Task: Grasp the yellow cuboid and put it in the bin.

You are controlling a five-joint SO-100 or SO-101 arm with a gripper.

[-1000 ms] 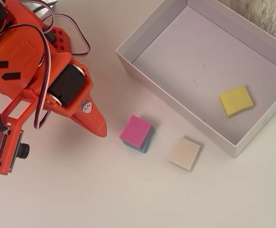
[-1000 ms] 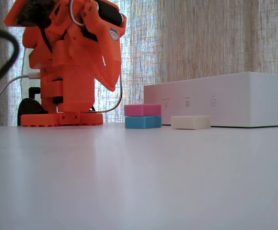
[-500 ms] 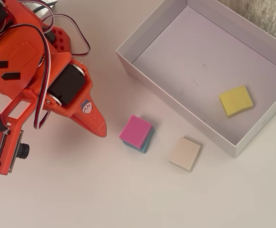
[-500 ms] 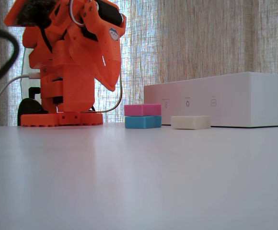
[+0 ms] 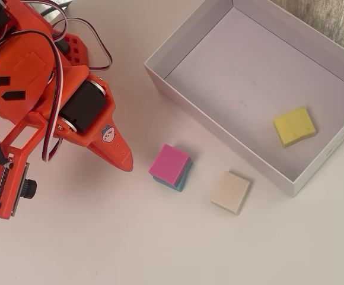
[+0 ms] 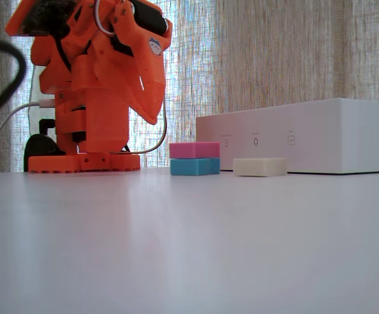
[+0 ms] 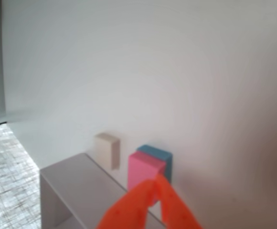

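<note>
Inside the bin (image 5: 160, 65), far right, sits the yellow cuboid (image 5: 294, 126), job prob done; gripper (image 5: 124, 161) clenched, empty, well apart.

Arm (image 5: 47, 101): orange, left of the overhead view, raised off the surface.
Gripper (image 5: 126, 164): fingers together, empty.

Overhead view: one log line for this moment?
yellow cuboid: in bin | gripper: empty, over table | pink-on-teal stack, beige block: outside bin
</note>
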